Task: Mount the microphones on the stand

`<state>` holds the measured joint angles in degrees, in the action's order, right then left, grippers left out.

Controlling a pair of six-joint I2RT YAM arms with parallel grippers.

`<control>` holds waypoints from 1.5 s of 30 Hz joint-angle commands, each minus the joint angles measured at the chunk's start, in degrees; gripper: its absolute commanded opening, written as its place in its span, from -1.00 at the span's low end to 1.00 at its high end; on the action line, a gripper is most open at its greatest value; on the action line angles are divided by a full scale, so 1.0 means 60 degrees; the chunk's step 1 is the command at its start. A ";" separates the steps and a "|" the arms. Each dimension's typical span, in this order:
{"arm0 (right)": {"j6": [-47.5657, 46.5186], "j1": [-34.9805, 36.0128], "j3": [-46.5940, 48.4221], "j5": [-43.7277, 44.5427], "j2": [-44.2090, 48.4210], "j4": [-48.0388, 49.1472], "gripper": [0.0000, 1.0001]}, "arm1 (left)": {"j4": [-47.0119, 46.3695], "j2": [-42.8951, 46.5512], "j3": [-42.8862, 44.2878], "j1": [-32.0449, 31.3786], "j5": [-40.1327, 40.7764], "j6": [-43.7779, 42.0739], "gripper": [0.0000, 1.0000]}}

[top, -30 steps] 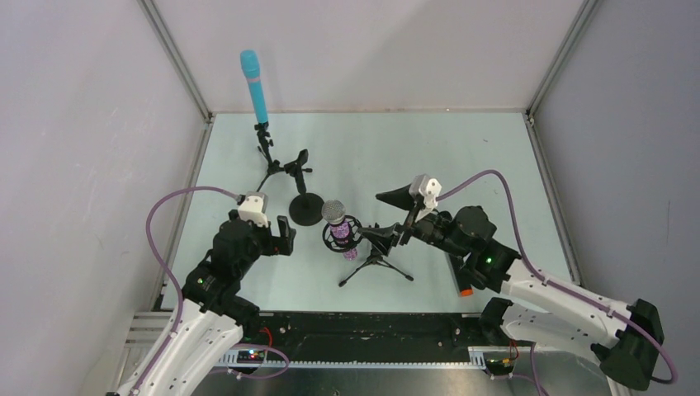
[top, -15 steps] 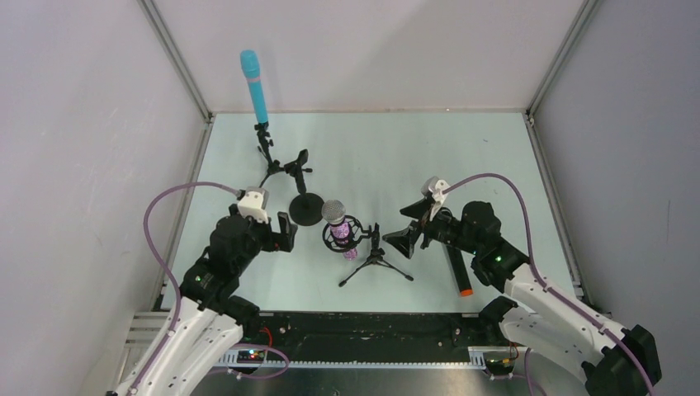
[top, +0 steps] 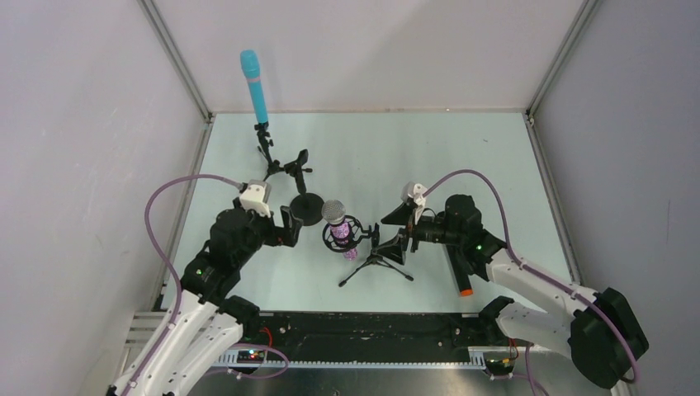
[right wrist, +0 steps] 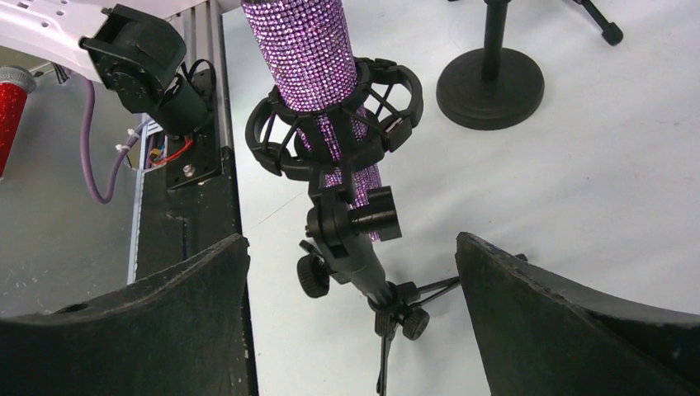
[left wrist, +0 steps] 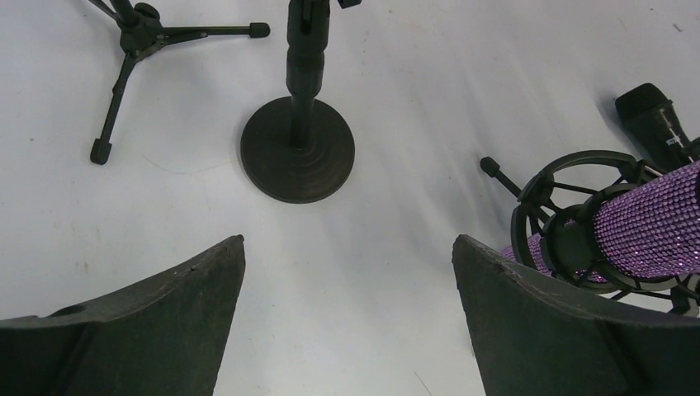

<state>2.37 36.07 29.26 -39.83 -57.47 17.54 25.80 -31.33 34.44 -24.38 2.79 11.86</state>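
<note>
Top external view recorded the light blue microphone [top: 254, 87] upright in the far tripod stand [top: 266, 161]. The purple glitter microphone [top: 337, 224] sat in a shock mount [top: 342, 238] on the near tripod [top: 376, 266]. One black microphone [top: 459, 276], orange at its near end, lay flat on the desk [top: 462, 157] beside the right forearm, with its far part, probably the head, hidden under the arm. A round-base stand [top: 306, 208] stood between the two tripods with its clip unfilled.

Left claw [top: 287, 228] hovered near the round base, fingers spread wide and holding nothing, as the left wrist view confirmed. Right claw [right wrist: 351, 247] was likewise spread and empty. The near tripod's stem lay ahead between its fingers, untouched.

Assessment: two of three microphones were fitted and the black one was outstanding. It appeared a rigid, smooth barrel, probably light but liable to roll on the desk and to slip between hard fingers. Hold should be taken across mid-barrel, clear of the head, leaving the tail free to enter the clip.
</note>
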 commanded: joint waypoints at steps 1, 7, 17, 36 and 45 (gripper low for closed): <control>-0.0183 -0.0029 0.0046 -0.0423 -0.0504 0.1495 0.99 | -0.0354 0.0347 -0.0099 0.0049 -0.0098 0.0119 0.97; -0.0286 -0.0006 0.0277 -0.0625 -0.1361 0.1888 0.91 | -0.0326 0.0950 -0.0533 0.0039 -0.0171 0.0262 0.97; -0.0352 0.0041 0.0778 -0.1194 -0.2030 0.2185 0.52 | -0.0356 0.1556 -0.0925 0.0035 0.0112 0.0441 0.97; -0.1364 0.0288 0.1935 -0.1932 -0.2723 0.0596 0.38 | -0.0359 0.1228 -0.0891 0.0028 -0.0190 0.0399 0.97; -0.1877 0.0427 0.2384 -0.1860 -0.2944 -0.0738 0.19 | -0.0347 0.1184 -0.0876 0.0035 -0.0244 0.0391 0.97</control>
<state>-6.24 38.13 40.64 -50.68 -75.00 16.95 24.97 -24.08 28.69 -24.38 2.28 13.56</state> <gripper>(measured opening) 0.629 0.985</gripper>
